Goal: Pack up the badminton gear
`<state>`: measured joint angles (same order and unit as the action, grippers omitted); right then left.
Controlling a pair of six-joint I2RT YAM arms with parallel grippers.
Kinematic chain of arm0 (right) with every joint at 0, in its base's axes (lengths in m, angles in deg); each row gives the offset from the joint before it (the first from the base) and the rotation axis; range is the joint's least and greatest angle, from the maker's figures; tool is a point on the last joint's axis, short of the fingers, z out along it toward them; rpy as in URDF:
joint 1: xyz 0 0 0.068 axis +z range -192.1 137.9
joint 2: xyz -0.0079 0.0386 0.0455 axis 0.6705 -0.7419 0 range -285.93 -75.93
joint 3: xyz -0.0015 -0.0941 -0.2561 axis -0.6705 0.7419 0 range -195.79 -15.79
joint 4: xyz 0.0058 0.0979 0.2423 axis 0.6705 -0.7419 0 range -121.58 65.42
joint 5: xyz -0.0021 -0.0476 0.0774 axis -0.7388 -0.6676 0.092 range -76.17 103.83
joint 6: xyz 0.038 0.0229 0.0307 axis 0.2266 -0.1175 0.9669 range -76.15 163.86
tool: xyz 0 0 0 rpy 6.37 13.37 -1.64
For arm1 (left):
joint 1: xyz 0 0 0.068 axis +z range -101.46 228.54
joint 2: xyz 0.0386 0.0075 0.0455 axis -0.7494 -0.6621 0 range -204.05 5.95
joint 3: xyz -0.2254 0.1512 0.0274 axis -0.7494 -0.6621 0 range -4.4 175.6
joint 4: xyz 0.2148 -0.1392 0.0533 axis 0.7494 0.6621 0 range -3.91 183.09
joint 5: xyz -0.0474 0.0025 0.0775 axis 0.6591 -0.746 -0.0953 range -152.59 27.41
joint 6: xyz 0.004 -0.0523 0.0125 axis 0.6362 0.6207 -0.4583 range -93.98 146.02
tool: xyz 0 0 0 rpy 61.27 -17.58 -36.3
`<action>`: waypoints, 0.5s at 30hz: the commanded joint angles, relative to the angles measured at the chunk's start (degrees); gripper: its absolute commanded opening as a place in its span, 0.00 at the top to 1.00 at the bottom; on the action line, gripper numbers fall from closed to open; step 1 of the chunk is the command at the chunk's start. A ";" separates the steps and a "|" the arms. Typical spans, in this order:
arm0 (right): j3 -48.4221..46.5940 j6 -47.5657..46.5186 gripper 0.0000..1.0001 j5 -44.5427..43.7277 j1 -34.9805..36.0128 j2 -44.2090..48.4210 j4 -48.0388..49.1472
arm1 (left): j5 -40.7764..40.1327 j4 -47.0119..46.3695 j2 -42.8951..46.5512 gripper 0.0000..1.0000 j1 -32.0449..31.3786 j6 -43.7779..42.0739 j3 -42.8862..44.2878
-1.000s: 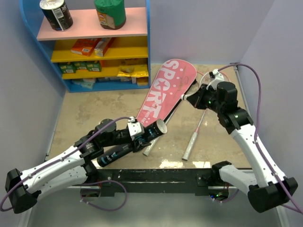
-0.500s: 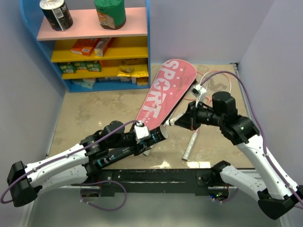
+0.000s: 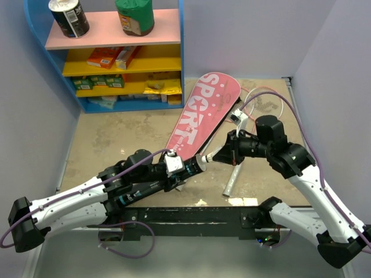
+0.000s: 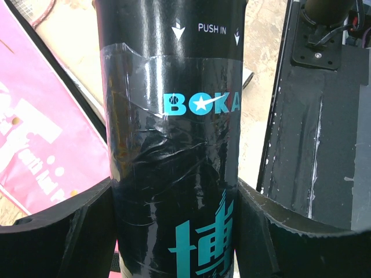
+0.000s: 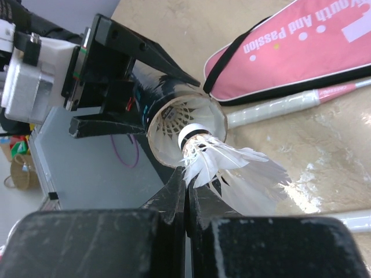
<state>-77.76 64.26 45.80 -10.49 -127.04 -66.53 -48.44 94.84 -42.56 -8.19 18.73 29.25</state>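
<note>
My left gripper (image 3: 174,168) is shut on the long black tube (image 4: 174,145) with teal lettering, its fingers (image 4: 58,226) on both sides, and holds it with the open mouth (image 3: 200,162) facing right. My right gripper (image 3: 222,154) is shut on the feathers of the white shuttlecock (image 5: 232,168), whose cork tip sits just at the tube's mouth (image 5: 185,130), where another shuttlecock shows inside. The pink "SPORT" cover (image 3: 203,113) lies behind. One racket's handle (image 3: 232,182) lies below my right gripper, and its pink frame (image 3: 264,95) shows by the cover.
A blue shelf (image 3: 181,58) with snack boxes and two cans stands at the back left. The black base rail (image 3: 191,214) runs along the near edge. Grey walls close both sides. A second racket handle (image 5: 284,107) lies along the cover's edge.
My right gripper has carried the shuttlecock left and down from beside the cover to the tube's mouth. My left gripper has lowered the tube slightly.
</note>
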 commanded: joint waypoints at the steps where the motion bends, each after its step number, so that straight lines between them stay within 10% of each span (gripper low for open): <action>1: 1.94 0.86 1.00 3.28 1.25 0.66 3.45 | 0.87 -2.60 2.19 1.00 -0.40 -0.71 2.56; 15: 5.28 7.54 1.00 -0.15 12.32 -5.13 15.31 | 2.28 -2.78 3.77 1.00 -0.57 -0.80 2.65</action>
<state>-73.74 69.33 46.26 -0.17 -130.47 -58.27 -47.74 94.80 -40.46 -8.28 18.73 29.25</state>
